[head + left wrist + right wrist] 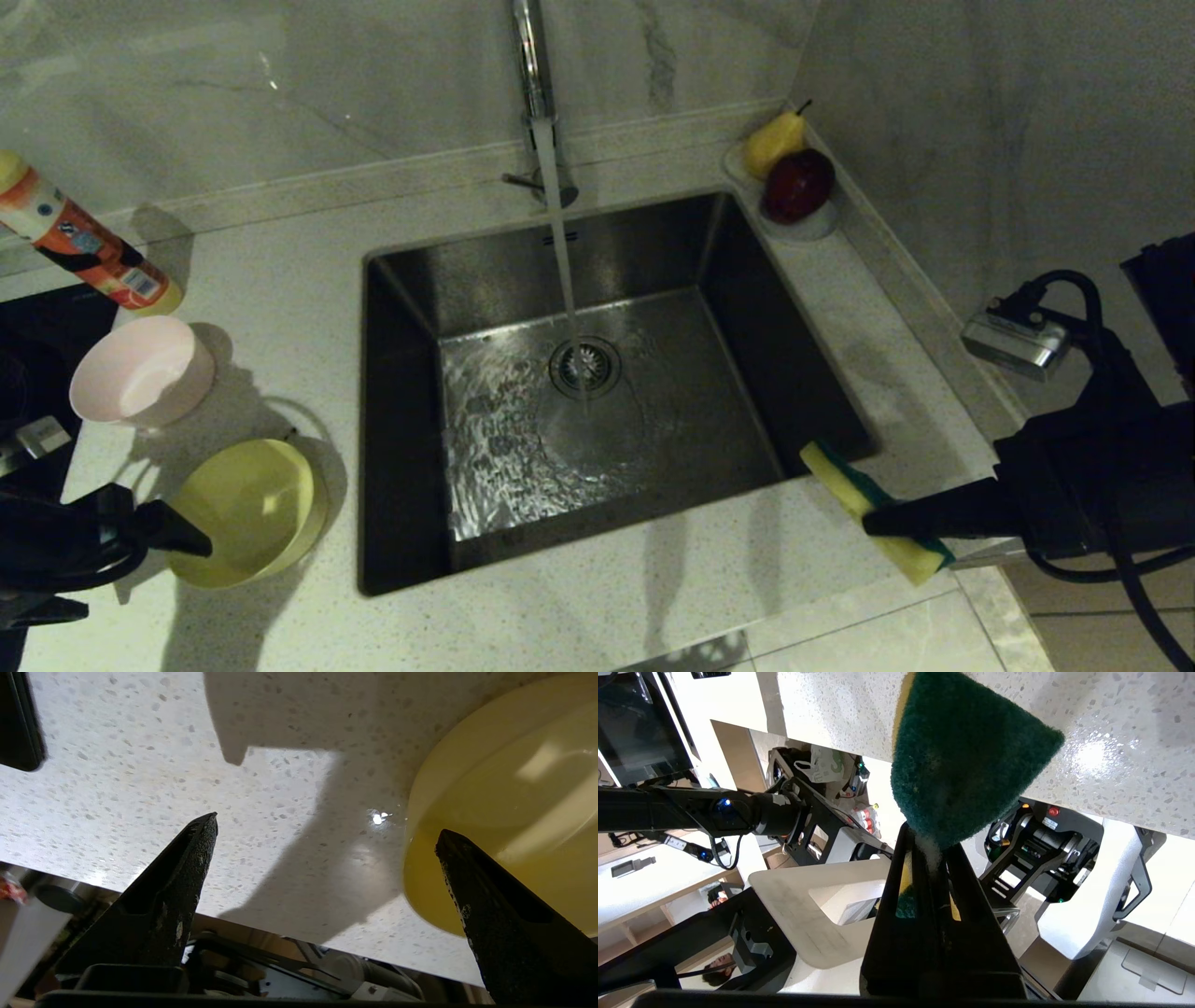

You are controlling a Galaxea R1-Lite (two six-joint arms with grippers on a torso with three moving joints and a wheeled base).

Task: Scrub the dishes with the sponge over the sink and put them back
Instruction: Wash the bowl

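Note:
A yellow bowl [247, 511] rests on the counter left of the sink [653, 243], with a pale pink bowl [142, 371] behind it. My left gripper [191, 543] hangs open at the yellow bowl's near-left edge. In the left wrist view the left gripper [327, 830] holds nothing, and one finger [472, 891] overlaps the yellow bowl [514, 788]. My right gripper [878, 523] is shut on the sponge [845, 485] over the sink's front right corner. The right wrist view shows the sponge [966, 756], green face up, jutting from the right gripper [931, 844]. Water runs from the tap [532, 65] onto the drain [584, 366].
An orange bottle [89, 245] stands at the back left. A black hob [37, 327] borders the counter's left side. A clear dish [810, 226] holding a pear and a red apple sits at the sink's back right corner. The counter's front edge runs close below both grippers.

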